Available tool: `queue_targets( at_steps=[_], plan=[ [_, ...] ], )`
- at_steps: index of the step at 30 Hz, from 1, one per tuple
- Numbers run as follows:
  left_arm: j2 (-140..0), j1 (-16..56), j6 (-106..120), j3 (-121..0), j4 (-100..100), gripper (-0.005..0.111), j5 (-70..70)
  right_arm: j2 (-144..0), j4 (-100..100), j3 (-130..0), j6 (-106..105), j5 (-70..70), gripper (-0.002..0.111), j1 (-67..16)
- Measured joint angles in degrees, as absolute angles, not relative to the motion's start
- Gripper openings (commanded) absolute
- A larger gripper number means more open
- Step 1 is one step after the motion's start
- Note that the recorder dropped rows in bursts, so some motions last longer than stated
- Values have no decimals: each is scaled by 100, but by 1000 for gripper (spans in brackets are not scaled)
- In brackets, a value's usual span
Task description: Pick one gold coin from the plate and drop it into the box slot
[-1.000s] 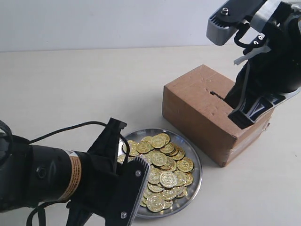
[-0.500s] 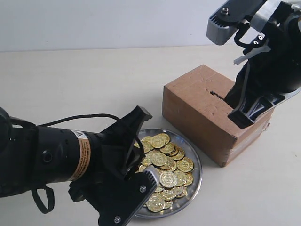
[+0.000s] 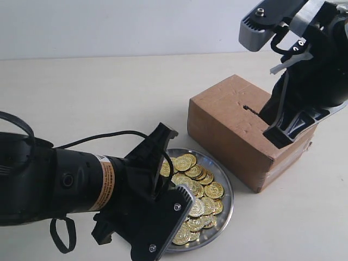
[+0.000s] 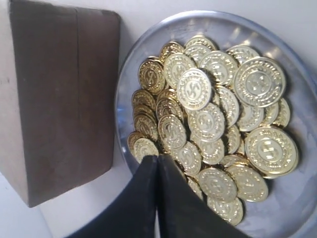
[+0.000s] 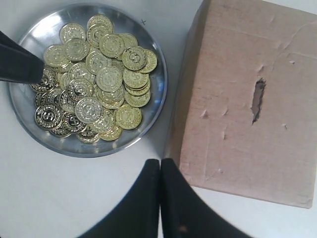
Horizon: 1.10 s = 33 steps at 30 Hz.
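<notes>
The shiny silver plate point(image 3: 229, 200) holds a heap of gold coins point(image 3: 199, 175) in front of the brown cardboard box point(image 3: 225, 122). The box slot point(image 3: 250, 110) is a dark slit in the box's top, seen clearly in the right wrist view point(image 5: 257, 100). My left gripper point(image 4: 157, 158) is shut, with no coin visible between its fingers. Its tips hang over the coins point(image 4: 208, 111) close to the plate's rim point(image 4: 122, 101). They also show as a dark point point(image 5: 35, 70) at the plate's side far from the box. My right gripper point(image 5: 160, 161) is shut and empty, raised beside the box point(image 5: 247, 94).
The left arm's black body and cable point(image 3: 81, 190) cover the plate's near left part in the exterior view. The right arm point(image 3: 304, 70) looms above the box's far right end. Pale tabletop point(image 3: 98, 98) surrounds plate and box.
My left arm has swung in and reached further over the plate, covering more coins. The right arm, box and plate have not moved.
</notes>
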State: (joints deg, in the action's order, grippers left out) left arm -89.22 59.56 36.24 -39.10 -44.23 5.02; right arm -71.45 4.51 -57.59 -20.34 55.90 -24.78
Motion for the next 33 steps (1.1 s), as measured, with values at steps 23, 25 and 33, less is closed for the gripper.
queue_targets(
  at_steps=[23,25,33],
  plan=[
    [-9223,5956,3637,-4140,-4949,92,425,-7145,523,-5759,-2034,5590,0,-2478],
    [-9368,5956,3637,-4283,-5058,88,415,-7145,545,-5759,-2034,5590,0,-2478],
    [-9911,5834,3688,-4848,-5569,68,405,-7145,502,-5759,-2075,5600,0,-2478]
  ],
)
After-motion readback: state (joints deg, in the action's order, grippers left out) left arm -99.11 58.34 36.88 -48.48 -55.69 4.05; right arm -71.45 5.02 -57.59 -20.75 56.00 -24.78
